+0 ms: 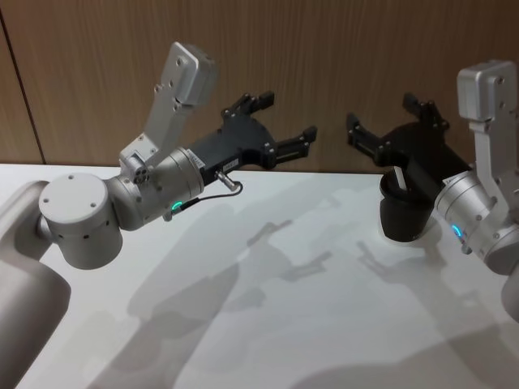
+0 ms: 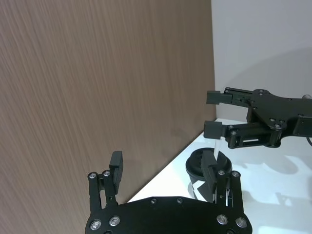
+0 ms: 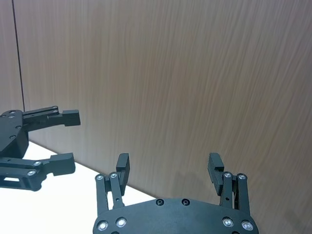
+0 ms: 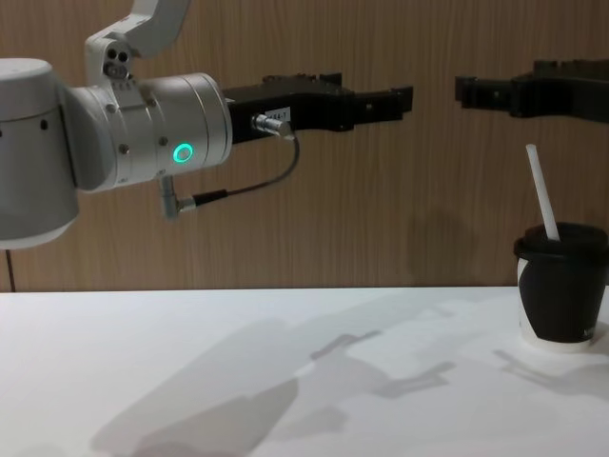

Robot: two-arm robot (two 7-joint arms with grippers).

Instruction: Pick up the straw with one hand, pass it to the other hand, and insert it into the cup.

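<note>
The black cup (image 4: 561, 297) stands on the white table (image 4: 238, 381) at the right, close to the wooden wall. The white straw (image 4: 542, 195) sticks up out of its lid, leaning slightly. High above the table, my left gripper (image 1: 285, 116) and right gripper (image 1: 381, 113) face each other with a gap between their tips, both open and empty. My right gripper hangs over the cup (image 1: 403, 212) and straw (image 1: 399, 178). In the left wrist view, the cup (image 2: 196, 168) lies beyond my left gripper (image 2: 163, 170), under the right gripper (image 2: 214, 114).
A brown wooden wall (image 1: 324, 49) rises directly behind the table's far edge. Both arms' shadows fall across the bare table (image 1: 268, 316) in front of the cup.
</note>
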